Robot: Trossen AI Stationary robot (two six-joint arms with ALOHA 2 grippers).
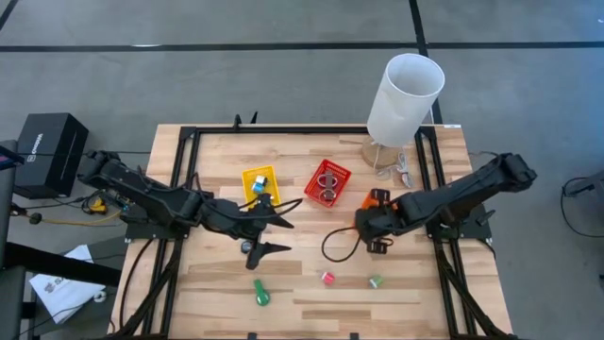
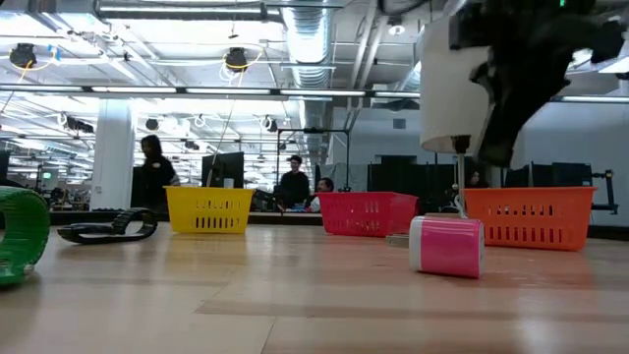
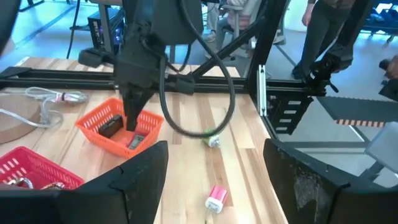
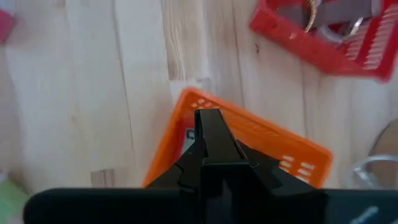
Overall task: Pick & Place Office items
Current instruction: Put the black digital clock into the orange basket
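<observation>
Small office items lie on the wooden table: a green one [image 1: 261, 293] [image 2: 20, 236], a pink one [image 1: 327, 278] [image 2: 447, 246] [image 3: 216, 198], a green-and-white one [image 1: 376, 280] [image 3: 212, 140] and a flat dark one [image 1: 247, 246] [image 2: 108, 228]. My left gripper [image 1: 281, 236] [image 3: 215, 146] is open at the table's middle, near the dark item and touching nothing. My right gripper [image 1: 376, 215] [image 4: 208, 118] [image 3: 132, 121] is shut. It points down into the orange bin [image 1: 378, 197] [image 3: 106, 134], which holds dark items [image 3: 112, 126]. My right gripper's shut fingertips [image 3: 132, 118] come from above and are still above the orange bin. I cannot tell whether they touch an item.
The yellow bin [image 1: 260, 181] [image 2: 209, 209] holds a blue item. The red bin [image 1: 327, 181] [image 2: 366, 211] holds metal key rings. A tall white cylinder [image 1: 404, 98] stands at the far right on a wooden base. A black cable [image 1: 332, 247] loops below the right arm. People stand in the room beyond.
</observation>
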